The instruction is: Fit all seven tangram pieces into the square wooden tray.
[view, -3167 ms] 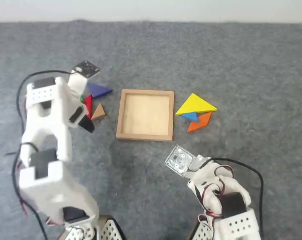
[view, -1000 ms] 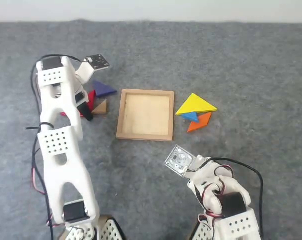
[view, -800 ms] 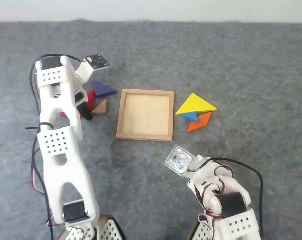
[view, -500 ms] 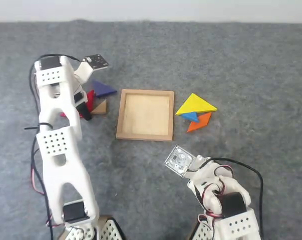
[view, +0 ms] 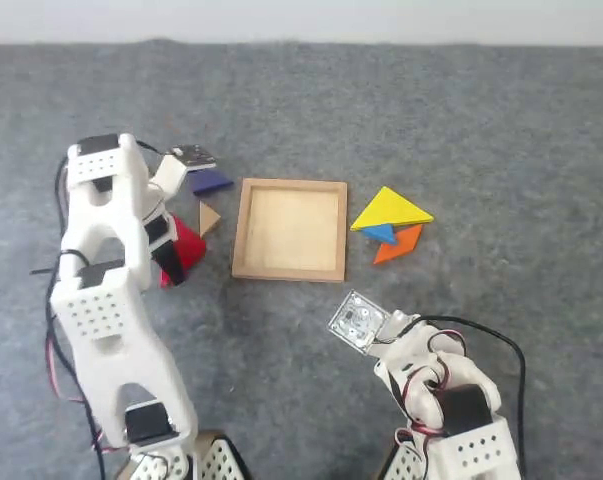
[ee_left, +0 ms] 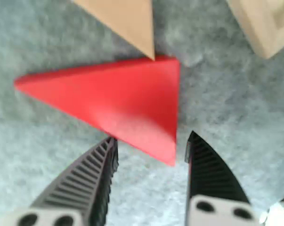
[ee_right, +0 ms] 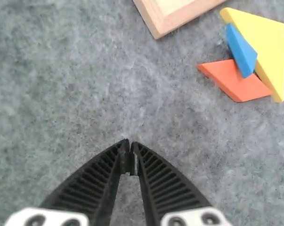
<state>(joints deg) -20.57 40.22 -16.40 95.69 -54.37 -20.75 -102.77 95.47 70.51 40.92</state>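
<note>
One square wooden tray [view: 239, 232] lies on the grey carpet with nothing in it, and six tangram pieces can be counted around it, three on each side. Beside the left arm are one red triangle [view: 188, 243], one small tan triangle [view: 209, 217] and one dark blue piece [view: 211, 181]. On the far side of the tray sits a cluster of one large yellow triangle [view: 391, 208], one small blue piece [view: 381, 234] and one orange piece [view: 401, 244], the blue one lying over the edges of the other two. Two arms are at the table. The left gripper [ee_left: 151, 136] is released, its two jaws spread to either side of one corner of the red triangle, which lies flat on the carpet with the tan triangle's tip meeting its far edge. The right gripper [ee_right: 130, 153] is clenched on nothing, low over bare carpet near the tray's corner. Since half a second ago the left arm has drawn back toward its base, and the red triangle has come away from the dark blue piece to lie nearer the tray's front left corner. The tan triangle has turned and shifted slightly. The tray, the right-hand cluster and the right arm have not moved.
</note>
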